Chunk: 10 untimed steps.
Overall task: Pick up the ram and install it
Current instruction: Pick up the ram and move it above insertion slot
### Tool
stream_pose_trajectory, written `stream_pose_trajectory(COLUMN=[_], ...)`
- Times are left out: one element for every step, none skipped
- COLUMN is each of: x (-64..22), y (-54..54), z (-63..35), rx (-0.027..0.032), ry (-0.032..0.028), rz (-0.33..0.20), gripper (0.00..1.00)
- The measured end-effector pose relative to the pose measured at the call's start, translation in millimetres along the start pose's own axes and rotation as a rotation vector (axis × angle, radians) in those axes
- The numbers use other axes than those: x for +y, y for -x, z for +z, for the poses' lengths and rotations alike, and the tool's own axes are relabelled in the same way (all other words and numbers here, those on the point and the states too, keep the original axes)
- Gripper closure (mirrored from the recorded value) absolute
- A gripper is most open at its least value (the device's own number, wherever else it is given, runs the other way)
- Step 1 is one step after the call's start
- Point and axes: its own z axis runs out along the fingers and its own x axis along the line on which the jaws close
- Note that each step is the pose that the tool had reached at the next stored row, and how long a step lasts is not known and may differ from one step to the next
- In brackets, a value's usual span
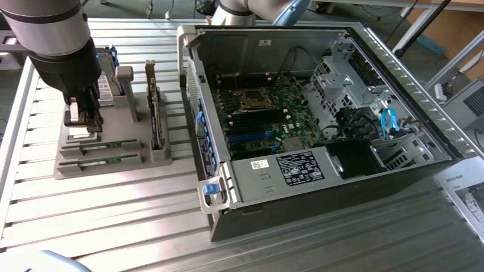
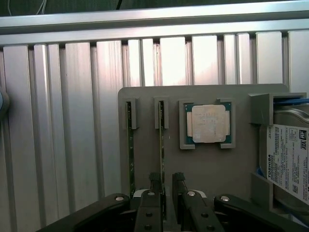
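I see a big metal table (image 1: 113,226) with long grooves. On it, toward the exterior view's right, lies a black computer case (image 1: 250,48) with its side off, so the green board and wires inside show. A thick grey and black arm (image 1: 53,39) comes down at the exterior view's left. Under it sits a flat grey tray (image 2: 145,104), a little way from the case. At one end of the tray a silver drive (image 2: 289,164) with a white label stands in its holder. A card (image 1: 153,107) stands up on edge at the side of the tray nearest the case. The gripper (image 2: 166,182) hangs low over the tray with its two black fingers a little apart. The ram (image 2: 161,145), a thin green stick, lies on its edge in a slot of the tray, and one end of it runs in between the fingers. I cannot tell if a finger touches it. A second ram (image 2: 130,154) lies in the next slot, just beside the first. A small square chip (image 2: 209,123) sits in its own frame on the other side of the ram
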Motion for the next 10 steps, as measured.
stream_pose_trajectory(x=[0.1,0.1,0.0,-0.1,-0.1,-0.1,-0.1,-0.2,-0.2,-0.3], y=[-0.1,-0.4,-0.8,-1.2,-1.8,-2.4,-3.2,-4.2,-5.2,-6.2], z=[0.0,0.0,0.0,0.0,0.0,0.0,0.0,0.0,0.0,0.1], rx=[0.0,0.0,0.0,0.0,0.0001,0.0001,0.0001,0.0,0.0001,0.0001], ry=[-0.0001,0.0,0.0001,0.0,0.0001,0.0001,0.0001,0.0001,0.0001,0.0001], rz=[0.0,0.0,0.0,0.0,0.0,0.0,0.0,0.0,0.0,0.0], gripper=[0.76,0.76,0.76,0.76,0.76,0.76,0.76,0.76,0.76,0.76])
